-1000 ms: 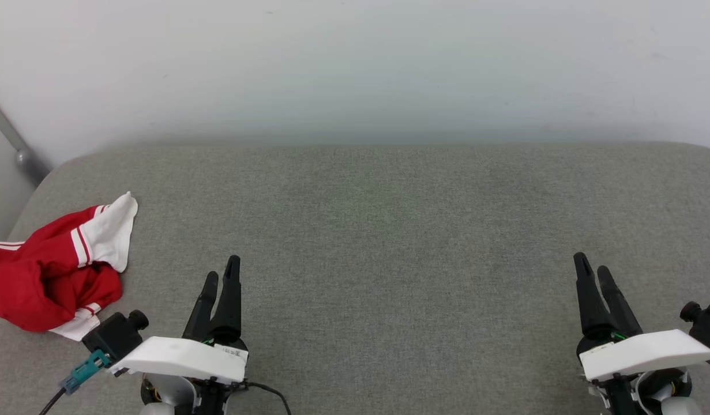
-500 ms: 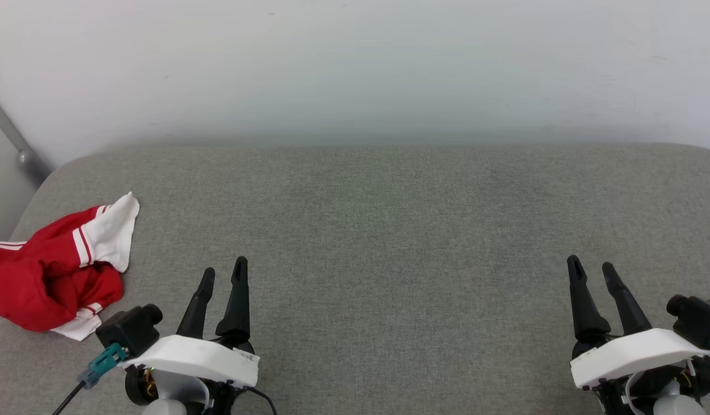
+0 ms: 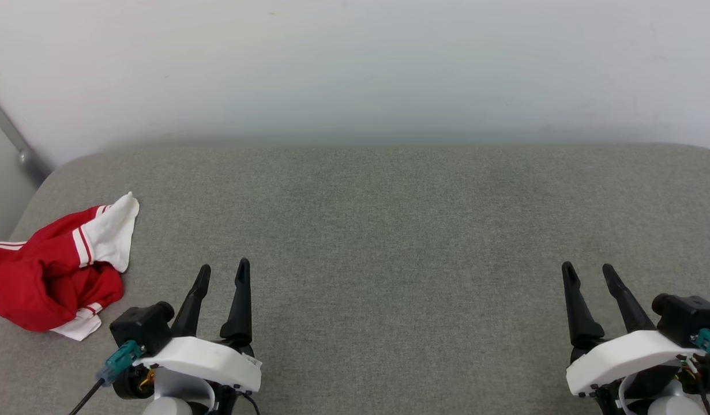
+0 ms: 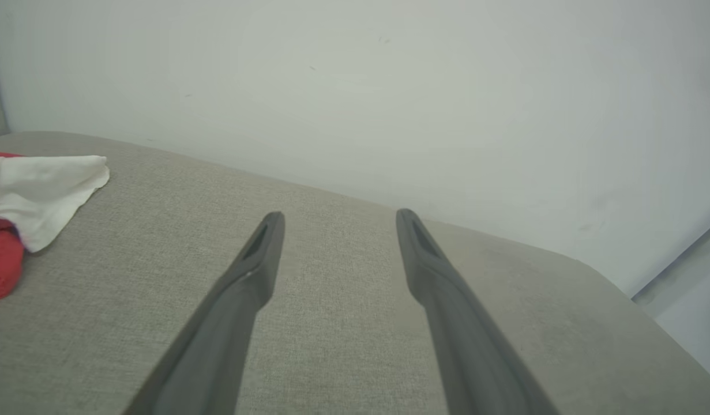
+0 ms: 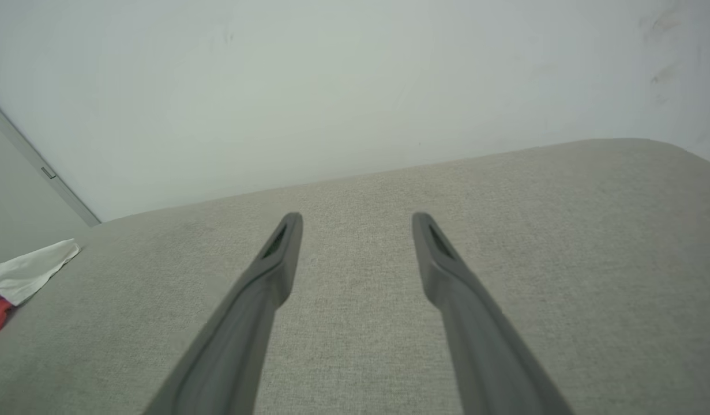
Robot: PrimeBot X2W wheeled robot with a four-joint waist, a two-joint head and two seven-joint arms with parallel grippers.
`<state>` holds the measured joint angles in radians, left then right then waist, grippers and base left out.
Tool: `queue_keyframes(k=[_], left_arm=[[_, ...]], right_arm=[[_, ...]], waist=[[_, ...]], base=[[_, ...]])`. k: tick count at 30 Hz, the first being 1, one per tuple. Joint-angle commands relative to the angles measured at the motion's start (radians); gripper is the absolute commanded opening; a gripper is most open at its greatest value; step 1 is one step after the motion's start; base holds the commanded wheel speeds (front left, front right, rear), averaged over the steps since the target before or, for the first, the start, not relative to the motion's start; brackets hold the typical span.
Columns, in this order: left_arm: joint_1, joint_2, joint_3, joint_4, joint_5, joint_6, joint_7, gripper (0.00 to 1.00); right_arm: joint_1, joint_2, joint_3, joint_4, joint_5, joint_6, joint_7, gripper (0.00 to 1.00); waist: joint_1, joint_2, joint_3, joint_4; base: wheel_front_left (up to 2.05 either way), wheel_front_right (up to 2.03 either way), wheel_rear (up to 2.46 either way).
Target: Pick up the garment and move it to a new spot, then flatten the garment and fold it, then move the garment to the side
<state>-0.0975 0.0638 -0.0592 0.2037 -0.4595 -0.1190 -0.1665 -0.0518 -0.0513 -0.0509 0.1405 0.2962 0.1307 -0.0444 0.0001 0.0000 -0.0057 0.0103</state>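
You have every step ahead: the garment (image 3: 49, 271) lies crumpled at the grey cushion's (image 3: 389, 219) left edge, with left gripper (image 3: 224, 266) and right gripper (image 3: 588, 267) jaws spread and empty

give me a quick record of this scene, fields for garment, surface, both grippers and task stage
garment: red T-shirt with white sleeves and striped trim, crumpled in a heap at the surface's left edge
surface: grey padded fabric top, set against a pale wall
left gripper: open, empty, right of the garment and apart from it
right gripper: open, empty, over the surface's right side
task stage: garment not yet picked up
likely next: the left gripper is nearer, so it will probably reach for the garment
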Motion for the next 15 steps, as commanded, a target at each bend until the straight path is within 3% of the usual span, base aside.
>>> queue_keyframes(k=[1,15], left_arm=[[-0.019,0.007,-0.004,0.004,0.038,0.005,-0.011,1.00],[-0.031,0.012,-0.019,0.051,0.183,0.031,-0.043,1.00]], right_arm=[[0.002,0.001,0.002,-0.015,-0.038,0.000,0.000,1.00],[0.015,0.001,0.002,-0.048,-0.165,0.000,0.003,1.00]], waist=[[-0.0001,0.0000,0.000,0.000],[-0.0001,0.0000,0.000,0.000]], base=[[0.00,0.00,0.00],[0.00,0.00,0.00]])
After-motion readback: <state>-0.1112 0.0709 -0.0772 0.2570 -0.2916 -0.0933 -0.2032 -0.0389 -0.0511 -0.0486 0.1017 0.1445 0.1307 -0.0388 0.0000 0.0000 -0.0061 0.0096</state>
